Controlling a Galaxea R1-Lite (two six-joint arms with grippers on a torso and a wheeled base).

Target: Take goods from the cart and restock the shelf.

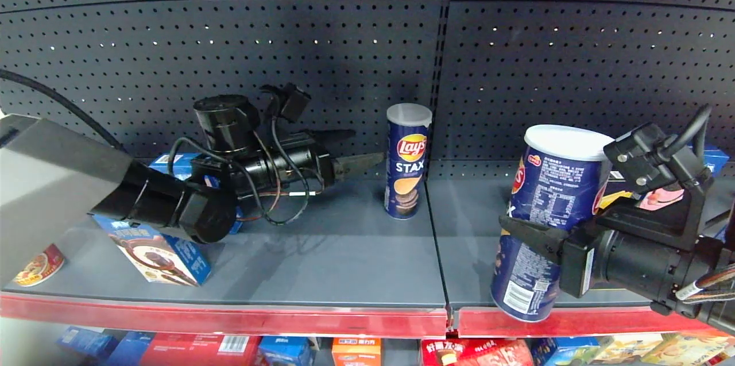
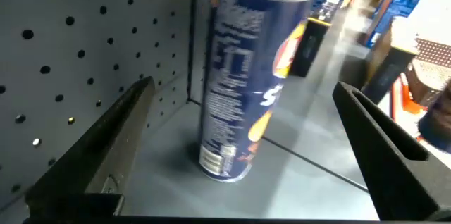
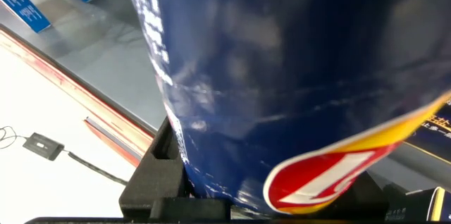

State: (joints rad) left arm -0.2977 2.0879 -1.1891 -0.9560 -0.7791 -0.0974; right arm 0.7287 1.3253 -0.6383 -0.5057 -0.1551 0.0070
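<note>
- Shelf (image 1: 344, 251): grey deck in two sections, seam near the middle; red strip (image 1: 229, 317) along the front lip.
- Pegboard (image 1: 287, 50): dark, perforated, backs the shelf; a vertical post (image 1: 443, 67) splits it above the seam.
- Standing can (image 1: 408, 160): blue chip tube, white lid, upright; on the left section, near the back, just beside the seam.
- Blue box (image 1: 161, 254): front left of the deck, lying skewed; partly under the left arm.
- Second blue box (image 1: 172, 164): at the back, behind the left arm.
- Round pack (image 1: 37, 265): red and white, at the far left edge.
- Boxes (image 1: 660, 196): right section, behind the right arm; largely hidden.
- Lower shelf goods (image 1: 356, 351): row of blue, orange and red packs below the strip.
- Floor (image 3: 42, 76): pale, below the lip; a small dark unit with a cable (image 3: 44, 145) lies on it.
- Left pincer (image 1: 367, 146): arm stretched low and level over the left section; fingers apart, aimed at the standing can, tips just short of it, not touching.
- Right pincer (image 1: 540, 237): arm comes in from the right at lip height; fingers clamped across the middle of the held can.
- Held can (image 1: 554, 182): same blue tube, lid up, tilted; base at the front lip of the right section; contact with the deck cannot be told.
</note>
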